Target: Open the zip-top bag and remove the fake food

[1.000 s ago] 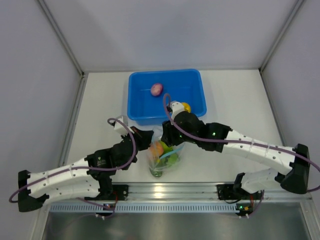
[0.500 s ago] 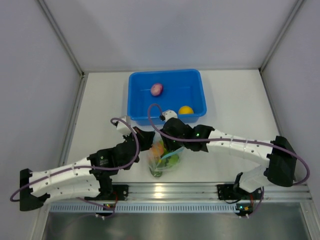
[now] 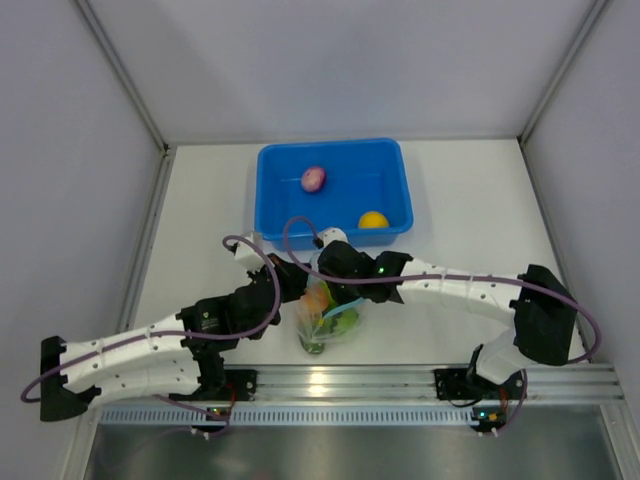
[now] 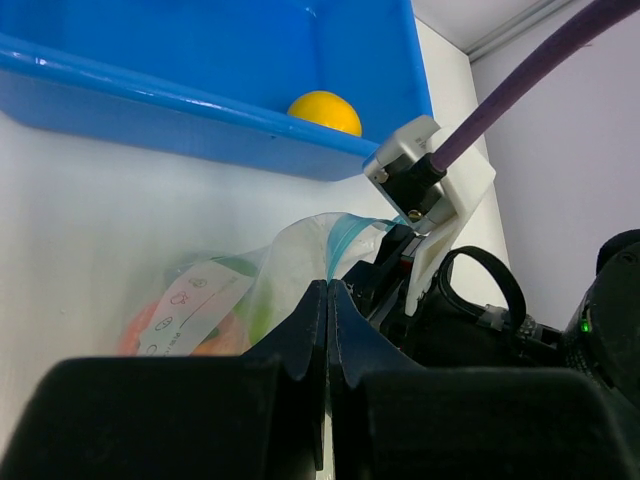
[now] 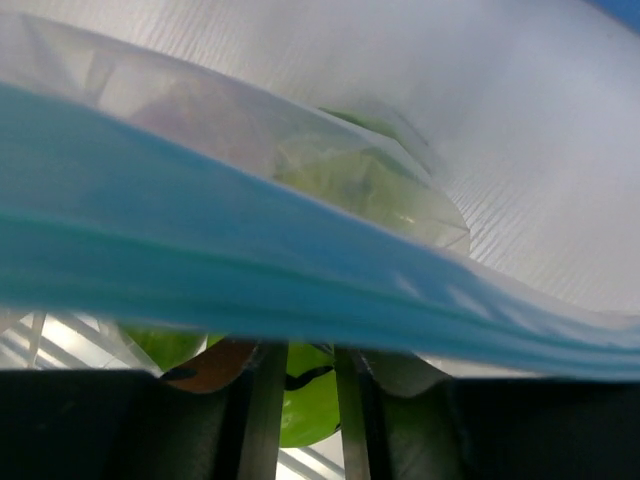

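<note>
The zip-top bag (image 3: 328, 318) stands on the table near the front edge, with lime green and orange fake food inside. My left gripper (image 4: 328, 285) is shut on the bag's rim by the teal zipper strip (image 4: 345, 240). My right gripper (image 3: 322, 278) sits at the bag's mouth. In the right wrist view the zipper strip (image 5: 300, 285) crosses just ahead of the right gripper (image 5: 302, 352), whose jaws stand a narrow gap apart. A lime green fruit (image 5: 305, 405) shows through that gap, beyond the fingers. A purple-pink fruit (image 3: 313, 178) and a yellow fruit (image 3: 372, 220) lie in the tub.
The blue tub (image 3: 275, 195) stands just behind the bag, its near wall (image 4: 150, 100) close to both grippers. Grey walls enclose the table on the left, right and back. A metal rail (image 3: 330, 380) runs along the front edge.
My right gripper has come down to the bag's mouth, and its jaws have narrowed. The left gripper has kept its hold on the bag.
</note>
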Robot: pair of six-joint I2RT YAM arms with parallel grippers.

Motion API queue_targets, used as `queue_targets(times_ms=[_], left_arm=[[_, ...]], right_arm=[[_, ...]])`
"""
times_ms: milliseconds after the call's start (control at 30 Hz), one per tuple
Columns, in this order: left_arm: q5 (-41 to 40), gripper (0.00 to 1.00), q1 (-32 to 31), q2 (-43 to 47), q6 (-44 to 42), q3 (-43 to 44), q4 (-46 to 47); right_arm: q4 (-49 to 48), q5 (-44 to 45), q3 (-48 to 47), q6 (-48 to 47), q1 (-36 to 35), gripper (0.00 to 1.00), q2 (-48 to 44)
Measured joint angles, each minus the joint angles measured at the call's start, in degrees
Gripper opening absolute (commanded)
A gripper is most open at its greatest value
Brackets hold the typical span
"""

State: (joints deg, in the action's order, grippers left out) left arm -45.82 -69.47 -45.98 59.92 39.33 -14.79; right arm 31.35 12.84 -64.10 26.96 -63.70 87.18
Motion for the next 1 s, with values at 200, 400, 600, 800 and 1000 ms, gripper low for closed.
queue_targets(times_ms=[200, 400, 600, 800, 1000], left_arm=[[0.0, 0.0, 0.0, -0.2, 0.2, 0.0, 0.0], [0.0, 0.0, 0.0, -0.2, 0.2, 0.0, 0.0], [0.0, 0.0, 0.0, -0.2, 0.2, 0.0, 0.0], [0.2, 0.0, 0.0, -0.2, 0.2, 0.0, 0.0], [0.8, 0.0, 0.0, -0.2, 0.2, 0.0, 0.0]], right_arm=[[0.0, 0.2, 0.5, -0.5, 0.0, 0.07, 0.3], [0.1, 0.2, 0.5, -1.1, 0.0, 0.0, 0.2], [1.8, 0.3, -0.1, -1.9, 0.0, 0.0, -2.6], [3.2, 0.5, -2.8, -2.8, 0.0, 0.0, -7.9], [3.9, 0.5, -5.5, -4.5, 0.0, 0.0, -13.4]])
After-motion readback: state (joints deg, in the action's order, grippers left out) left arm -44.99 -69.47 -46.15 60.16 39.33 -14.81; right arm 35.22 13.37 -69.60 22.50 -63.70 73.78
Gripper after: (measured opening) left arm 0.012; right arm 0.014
